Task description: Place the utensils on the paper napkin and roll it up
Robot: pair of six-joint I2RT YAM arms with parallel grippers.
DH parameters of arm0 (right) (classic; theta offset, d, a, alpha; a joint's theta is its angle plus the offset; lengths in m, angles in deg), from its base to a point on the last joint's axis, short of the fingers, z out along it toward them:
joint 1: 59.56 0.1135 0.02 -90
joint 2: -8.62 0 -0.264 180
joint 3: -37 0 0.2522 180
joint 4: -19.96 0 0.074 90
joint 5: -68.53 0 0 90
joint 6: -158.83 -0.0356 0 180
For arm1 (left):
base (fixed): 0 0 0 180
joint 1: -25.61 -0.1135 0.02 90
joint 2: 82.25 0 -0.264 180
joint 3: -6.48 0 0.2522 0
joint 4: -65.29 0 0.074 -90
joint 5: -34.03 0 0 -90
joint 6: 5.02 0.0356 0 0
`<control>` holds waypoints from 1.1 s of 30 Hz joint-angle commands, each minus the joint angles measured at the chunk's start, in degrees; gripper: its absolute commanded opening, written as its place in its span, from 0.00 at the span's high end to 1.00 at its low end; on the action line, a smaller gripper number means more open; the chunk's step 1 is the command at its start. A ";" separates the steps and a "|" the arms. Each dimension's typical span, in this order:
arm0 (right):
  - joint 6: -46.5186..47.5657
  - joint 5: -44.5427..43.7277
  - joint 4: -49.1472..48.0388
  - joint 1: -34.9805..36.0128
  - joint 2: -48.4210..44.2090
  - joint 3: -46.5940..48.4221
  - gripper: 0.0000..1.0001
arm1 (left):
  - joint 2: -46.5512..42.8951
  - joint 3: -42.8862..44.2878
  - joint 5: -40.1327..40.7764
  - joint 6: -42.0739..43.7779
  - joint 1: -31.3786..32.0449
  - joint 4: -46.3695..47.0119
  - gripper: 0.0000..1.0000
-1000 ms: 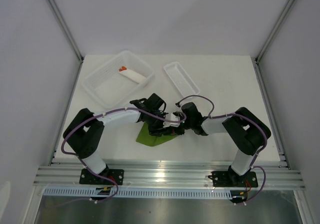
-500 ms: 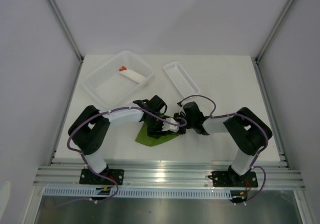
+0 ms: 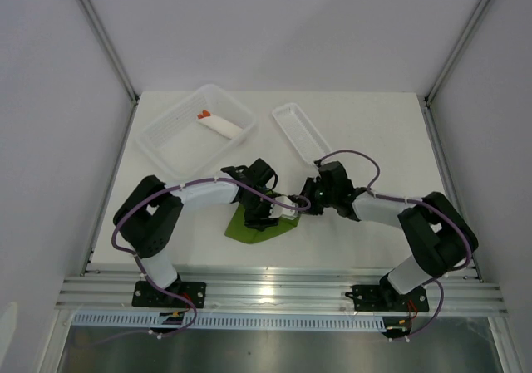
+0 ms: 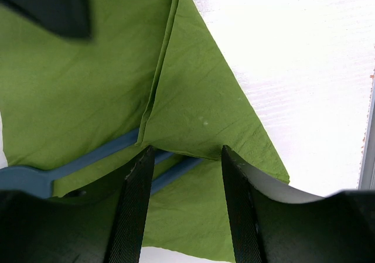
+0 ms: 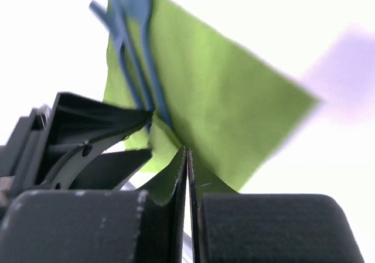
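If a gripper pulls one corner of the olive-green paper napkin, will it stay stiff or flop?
The olive-green paper napkin is probably floppy: one flap lies folded over. It looks thin and lightly creased, so it may slide or tear on the smooth white table.

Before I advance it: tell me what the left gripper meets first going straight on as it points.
The left gripper would most likely meet the folded edge of the paper napkin, lying over the utensils; how far off it is remains unclear.
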State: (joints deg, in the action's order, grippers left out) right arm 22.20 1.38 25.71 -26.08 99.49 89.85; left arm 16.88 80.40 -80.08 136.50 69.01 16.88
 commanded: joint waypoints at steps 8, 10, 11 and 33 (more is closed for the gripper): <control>1.37 -19.61 20.32 -5.17 -6.68 -1.03 0.97 | 0.18 1.54 -0.40 0.33 0.55 0.38 0.46; -0.12 -16.37 16.91 -5.00 -5.09 -3.22 0.97 | 0.19 1.54 -0.49 0.24 0.55 0.20 0.47; -0.65 -15.83 16.10 -4.91 -4.48 -3.84 0.97 | 0.27 1.54 -0.58 0.15 0.55 0.11 0.46; -14.98 -3.53 -17.89 -5.88 7.65 -15.80 0.99 | 0.01 1.28 -0.84 -0.73 0.55 -0.06 0.46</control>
State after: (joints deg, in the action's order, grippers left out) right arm 8.08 -1.16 6.54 -31.70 103.58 77.91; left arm 16.88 80.46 -80.06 136.00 69.12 16.81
